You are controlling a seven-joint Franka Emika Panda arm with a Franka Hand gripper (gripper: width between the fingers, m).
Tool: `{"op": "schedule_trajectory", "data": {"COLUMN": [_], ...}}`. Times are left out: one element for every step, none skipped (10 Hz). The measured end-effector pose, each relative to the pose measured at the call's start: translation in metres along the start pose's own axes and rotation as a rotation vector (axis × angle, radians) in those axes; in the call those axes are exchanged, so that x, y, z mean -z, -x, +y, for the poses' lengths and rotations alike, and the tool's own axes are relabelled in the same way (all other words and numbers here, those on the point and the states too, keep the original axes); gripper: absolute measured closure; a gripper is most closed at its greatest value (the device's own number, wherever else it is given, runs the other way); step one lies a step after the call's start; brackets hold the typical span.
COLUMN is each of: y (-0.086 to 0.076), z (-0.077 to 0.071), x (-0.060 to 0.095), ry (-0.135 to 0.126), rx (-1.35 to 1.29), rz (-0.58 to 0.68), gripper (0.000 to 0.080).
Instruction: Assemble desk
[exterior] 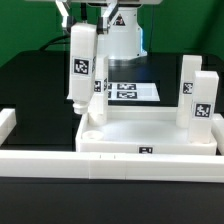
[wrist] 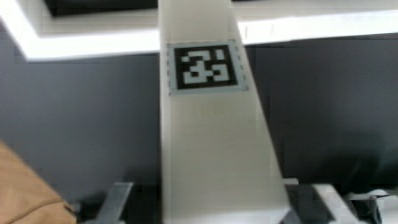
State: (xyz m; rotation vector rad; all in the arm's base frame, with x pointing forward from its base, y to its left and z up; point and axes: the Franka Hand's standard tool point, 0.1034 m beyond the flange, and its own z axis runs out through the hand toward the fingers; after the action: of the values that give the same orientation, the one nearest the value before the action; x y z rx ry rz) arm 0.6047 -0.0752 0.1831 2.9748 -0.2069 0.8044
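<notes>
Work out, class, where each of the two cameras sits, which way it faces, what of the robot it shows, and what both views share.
Exterior view: off the arm, above the table, facing the tabletop, three standing legs and the marker board; arm and tool show.
Wrist view: on the wrist, looking down the held leg; only the tool's fingertips show.
Shared: the tagged leg clamped in the tool.

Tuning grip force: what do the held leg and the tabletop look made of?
Leg: looks like white plastic, smooth and matte, with a flat black-and-white tag, probably a printed sticker. Tabletop: same-looking white plastic, with moulded-looking rims and round sockets. Could be painted; I can't rule that out.
</notes>
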Motion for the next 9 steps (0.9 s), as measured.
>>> {"op": "schedule_trajectory", "data": {"y": [0.0003,0.0008,0.0016,0.0030,0.0037,0.0040,0.0045,0.0051,0.0062], "z": [0.0002,0.0001,0.0007,0.0024,-0.0014,-0.0010,0.0020,0.0000,-0.0053], "x": [-0.0004,-0.0008,-0.0014,-0.0024,-0.0035,-0.0051,-0.0068,-0.0078,-0.0084], "ry": [0.000,0.000,0.001,-0.004,-0.014,-0.018,-0.023,-0.032,-0.037], "rx": [0.000,0.000,-0.001,-0.012,-0.009,0.007,-0.002,-0.024,-0.038], "rz": [-0.001,-0.002,-0.003,-0.006,-0.007,-0.007,-0.011,-0.021,-0.026], "gripper": [0.0506,0.0506,0.0506,0.0506,0.0506,0.0506,0.0506,0.0506,0.0506]}}
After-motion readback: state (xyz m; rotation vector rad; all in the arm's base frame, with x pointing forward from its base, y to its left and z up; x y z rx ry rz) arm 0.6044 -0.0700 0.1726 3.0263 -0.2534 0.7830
